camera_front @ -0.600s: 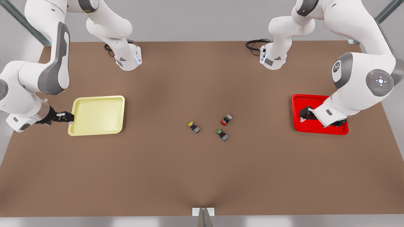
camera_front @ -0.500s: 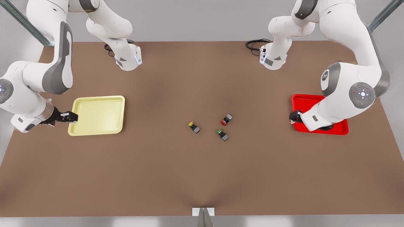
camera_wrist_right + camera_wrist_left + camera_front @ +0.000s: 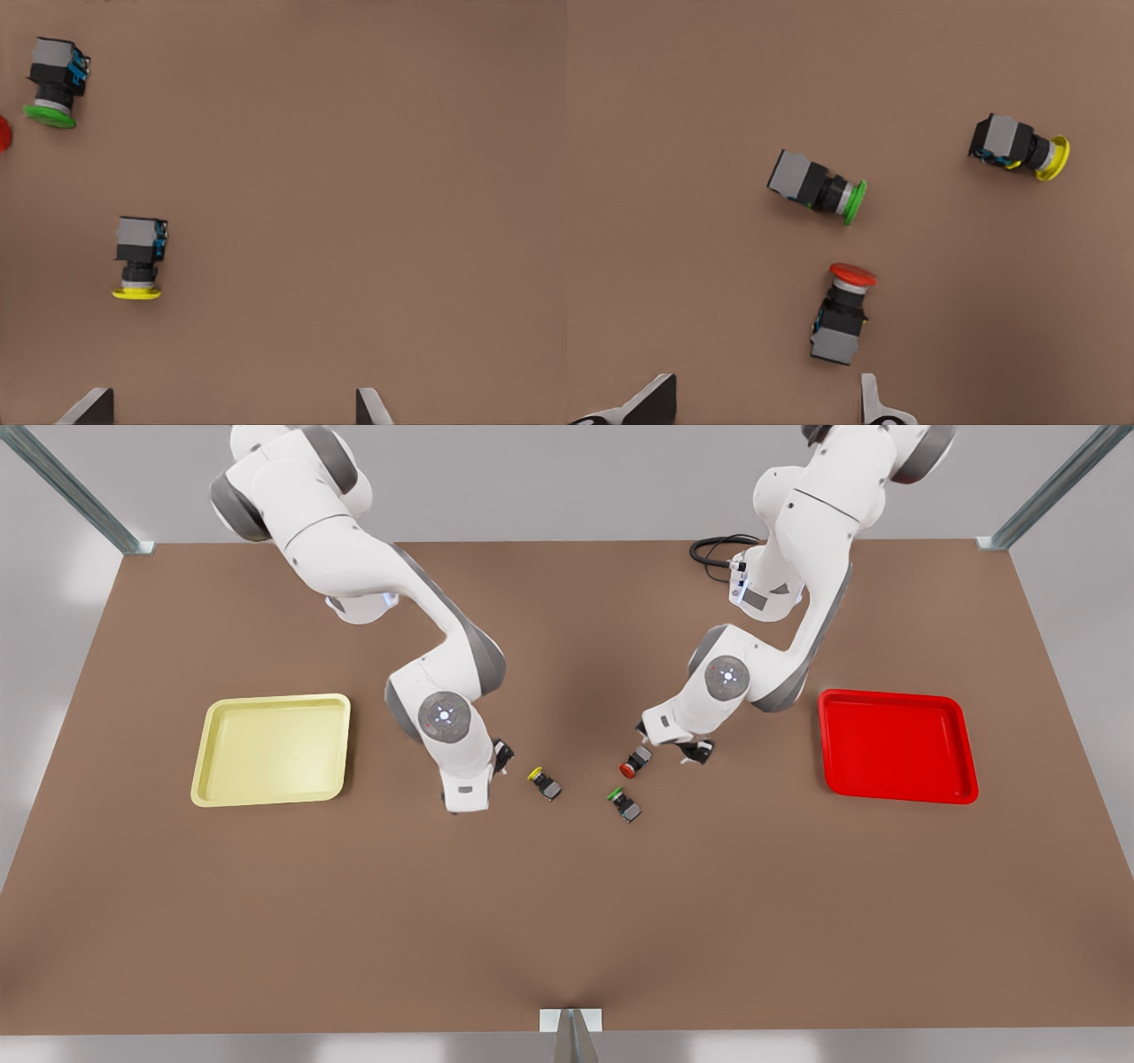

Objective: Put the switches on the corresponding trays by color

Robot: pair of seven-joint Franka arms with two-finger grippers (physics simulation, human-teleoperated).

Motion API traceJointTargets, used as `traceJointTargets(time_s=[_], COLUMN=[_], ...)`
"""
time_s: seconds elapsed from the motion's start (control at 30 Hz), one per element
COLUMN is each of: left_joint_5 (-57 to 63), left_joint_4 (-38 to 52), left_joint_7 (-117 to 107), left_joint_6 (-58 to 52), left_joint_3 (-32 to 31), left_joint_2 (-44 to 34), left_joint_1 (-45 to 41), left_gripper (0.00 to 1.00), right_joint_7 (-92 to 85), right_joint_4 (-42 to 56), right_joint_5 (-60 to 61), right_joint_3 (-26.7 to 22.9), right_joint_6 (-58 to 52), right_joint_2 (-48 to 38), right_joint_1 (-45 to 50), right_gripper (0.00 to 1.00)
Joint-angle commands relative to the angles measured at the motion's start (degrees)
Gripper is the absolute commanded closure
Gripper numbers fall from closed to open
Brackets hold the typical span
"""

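I see the yellow tray point(image 3: 271, 749) and the red tray point(image 3: 897, 746) at opposite ends of the brown table point(image 3: 567, 921), with nothing in either. The yellow-capped switch point(image 3: 544, 782), red-capped switch point(image 3: 635, 763) and green-capped switch point(image 3: 625, 805) lie on their sides mid-table, apart from one another, each with a grey boxy body. My left gripper point(image 3: 762, 403) hovers over the red-capped switch, fingers spread. My right gripper point(image 3: 232, 405) hangs beside the yellow-capped switch, fingers parted, holding nothing.
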Motion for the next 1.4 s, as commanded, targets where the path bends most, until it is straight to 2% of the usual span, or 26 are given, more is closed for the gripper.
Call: traceJointTargets(time_s=[0.0,0.1,0.27,0.63,0.67,0.9,0.93,0.97,1.0,1.2,1.3,1.37], left_joint_5=[-0.1,-0.1,0.5,2.5,2.5,6.7,6.7,6.7,6.7,6.7,6.7,6.7], left_joint_4=[-0.1,-0.9,-1.0,-0.2,-0.2,0.7,0.6,0.6,0.6,0.6,0.6,0.6], left_joint_7=[-0.2,-1.1,-0.8,-0.6,-0.6,0.1,0.1,0.1,0.1,0.1,0.1,0.1], left_joint_6=[0.2,5.3,6.6,8.4,8.4,9.6,9.7,9.7,9.7,9.6,9.5,9.5], left_joint_3=[0.0,0.1,0.3,0.8,0.8,1.7,1.7,1.7,1.7,1.7,1.7,1.7], left_joint_2=[0.1,3.9,7.0,12.5,12.6,13.5,13.5,13.5,13.5,13.4,13.5,13.5], left_joint_1=[0.0,-3.4,-3.5,-3.5,-3.5,-3.4,-3.4,-3.4,-3.4,-3.4,-3.4,-3.4], left_gripper=[0.00,0.00,0.00,0.00,0.06,0.15,0.21,0.26,0.29,0.36,0.39,0.40], right_joint_7=[0.0,6.7,8.2,12.4,13.3,17.0,17.0,17.0,17.0,18.5,18.4,18.3], right_joint_4=[0.0,3.7,9.8,9.3,9.2,8.8,8.8,8.6,8.5,8.2,8.4,8.5], right_joint_5=[0.0,2.0,2.6,1.7,1.6,0.1,0.0,0.0,0.0,0.0,0.0,0.0], right_joint_3=[0.0,-0.2,-0.5,-0.5,-0.5,-0.6,-1.2,-1.3,-1.3,-1.9,-1.9,-1.9], right_joint_6=[0.0,1.6,4.1,9.0,9.1,10.3,10.3,10.7,10.7,10.8,10.7,10.3], right_joint_2=[0.1,5.5,11.7,19.0,19.3,21.1,21.1,21.1,21.3,22.1,22.2,21.8], right_joint_1=[0.0,3.1,7.5,10.5,10.6,11.1,11.1,11.4,11.4,11.8,12.1,12.2], right_gripper=[0.00,0.00,0.00,0.00,0.00,0.00,0.03,0.14,0.17,0.25,0.40,0.40])
